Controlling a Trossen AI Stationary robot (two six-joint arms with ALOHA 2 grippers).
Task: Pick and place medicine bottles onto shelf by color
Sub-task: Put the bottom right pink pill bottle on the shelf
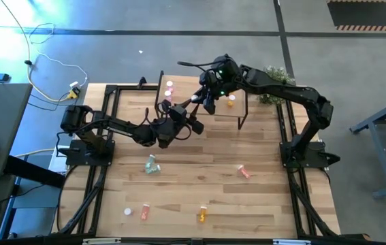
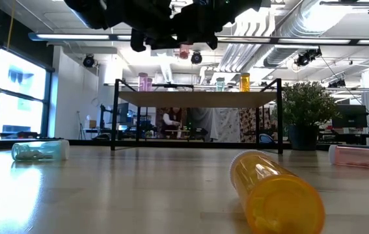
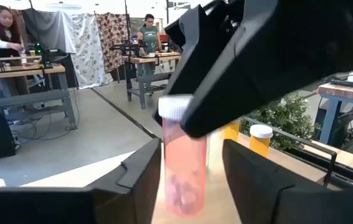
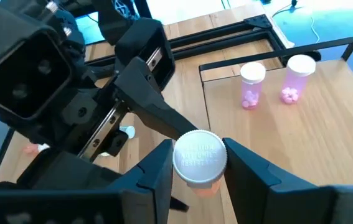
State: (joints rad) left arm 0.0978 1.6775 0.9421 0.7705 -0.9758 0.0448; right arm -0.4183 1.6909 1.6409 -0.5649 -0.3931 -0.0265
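Shelf (image 4: 325, 124): two pink bottles (image 4: 253, 85); left arm (image 4: 70, 93) alongside.

Left arm: extended from its base at the table's left edge toward the table centre, gripper (image 3: 192, 177) raised above the tabletop. Its jaws stand apart on either side of a bottle (image 3: 184, 168) without pressing it. Right arm: reaches from its base at the right edge across to meet the left gripper. The right gripper (image 4: 199, 168) is closed on the bottle's cap, both fingers touching it.
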